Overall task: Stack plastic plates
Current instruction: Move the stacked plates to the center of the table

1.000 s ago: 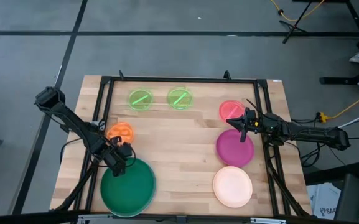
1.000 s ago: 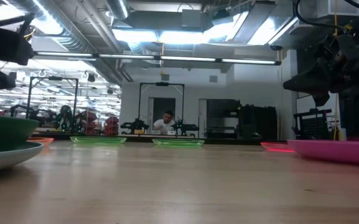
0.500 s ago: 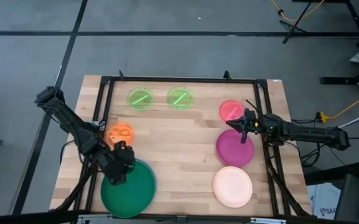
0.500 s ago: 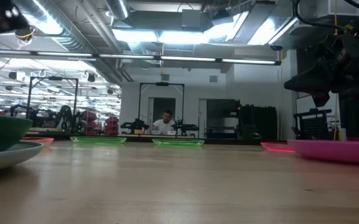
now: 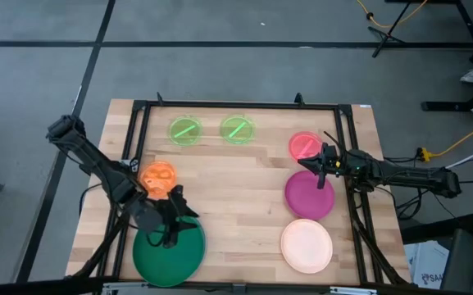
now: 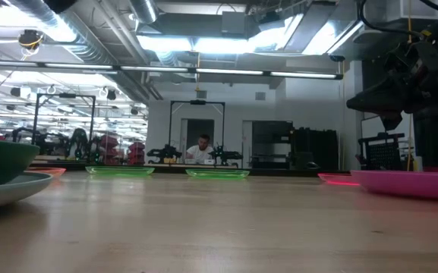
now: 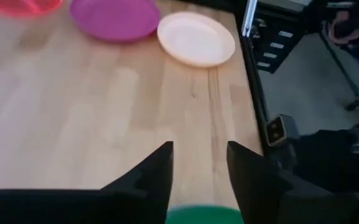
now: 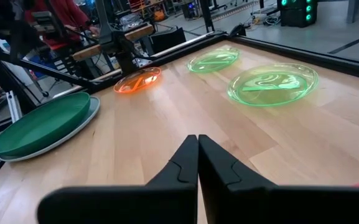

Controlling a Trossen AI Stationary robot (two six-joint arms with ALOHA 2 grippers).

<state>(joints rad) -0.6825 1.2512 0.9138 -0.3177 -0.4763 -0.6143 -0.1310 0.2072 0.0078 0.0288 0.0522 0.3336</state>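
The dark green plate [image 5: 168,252] lies nested on the light blue plate [image 6: 10,189] at the near left. My left gripper [image 5: 175,225] hovers open over the green plate's far edge [image 7: 204,214], fingers pointing toward the table's right. The orange plate [image 5: 157,174] lies just beyond it. Two neon green plates [image 5: 186,130] [image 5: 237,129] lie at the far edge. On the right lie the pink plate [image 5: 304,146], the magenta plate [image 5: 309,195] and the cream plate [image 5: 306,245]. My right gripper [image 5: 319,168] is shut and hangs above the gap between pink and magenta.
A black frame [image 5: 236,105] runs round the tabletop and its rails cross the left and right edges. Bare wood [image 5: 236,197] spans the middle between the left and right plates. A person [image 6: 203,149] sits far behind the table.
My left gripper has risen from the green plate's far edge, leaving the low view upward, and has swung toward the table's right. The green plate stays on the light blue one.
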